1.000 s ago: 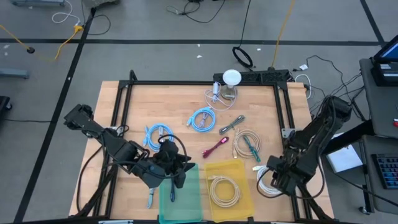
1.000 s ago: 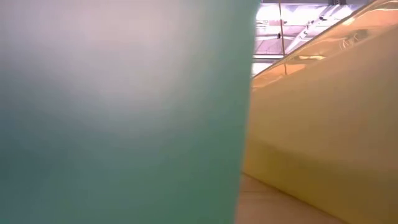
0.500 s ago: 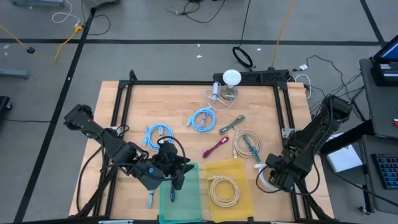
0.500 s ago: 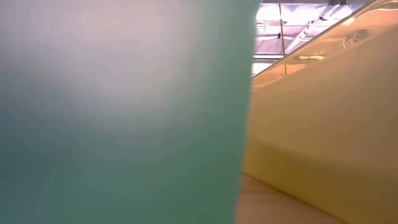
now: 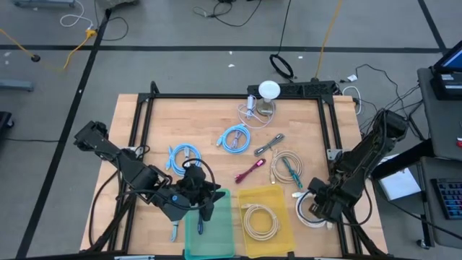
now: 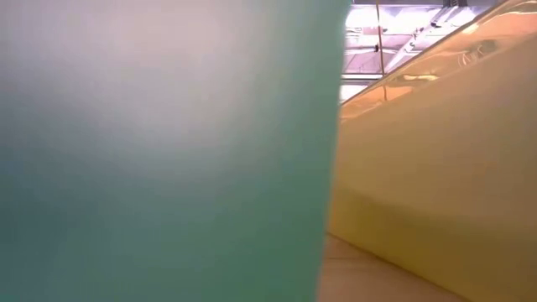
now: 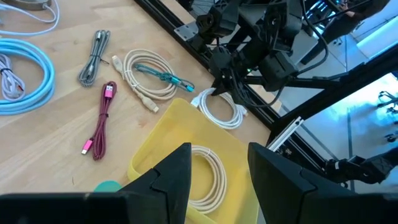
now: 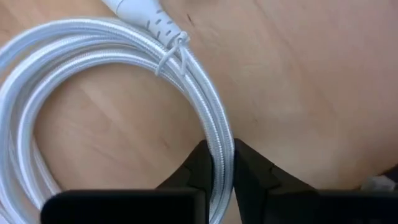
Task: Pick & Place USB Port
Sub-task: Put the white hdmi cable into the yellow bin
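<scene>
White coiled cable (image 8: pixel 93 74) on wooden table (image 8: pixel 298 93), fingers (image 8: pixel 200 167) pinching its strands

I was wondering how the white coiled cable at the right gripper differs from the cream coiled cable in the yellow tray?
The white cable lies on the bare wooden table; the cream cable rests inside the yellow tray. The right gripper is shut on the white cable's strands; nothing touches the cream cable, which the left gripper only faces, jaws open. The white cable is brighter, the cream one yellowish. Both are wound into flat round coils.
</scene>
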### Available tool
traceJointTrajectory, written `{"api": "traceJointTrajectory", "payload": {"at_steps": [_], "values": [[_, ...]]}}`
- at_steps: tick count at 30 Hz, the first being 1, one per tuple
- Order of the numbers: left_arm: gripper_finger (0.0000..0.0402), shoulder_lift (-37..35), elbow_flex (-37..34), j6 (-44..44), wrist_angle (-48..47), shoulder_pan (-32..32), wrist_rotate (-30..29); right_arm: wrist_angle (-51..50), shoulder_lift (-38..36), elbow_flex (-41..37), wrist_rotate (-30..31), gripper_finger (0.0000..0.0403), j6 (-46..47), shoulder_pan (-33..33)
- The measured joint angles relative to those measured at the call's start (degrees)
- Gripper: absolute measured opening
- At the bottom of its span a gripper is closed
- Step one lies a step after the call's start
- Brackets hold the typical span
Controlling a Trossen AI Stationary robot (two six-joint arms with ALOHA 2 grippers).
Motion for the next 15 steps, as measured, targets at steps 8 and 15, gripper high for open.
{"api": "traceJointTrajectory", "payload": {"at_steps": [8, 15], "values": [[0.0161, 0.0, 0.0, 0.3, 0.4, 0.0, -0.2, -18.2, -1.4, 16.1, 6.0, 0.0029, 4.9, -2.2], [0.0161, 0.0, 0.0, 0.3, 0.3, 0.0, -0.4, -19.0, -0.4, 32.1, 14.2, 0.0029, 5.1, -4.4]]}}
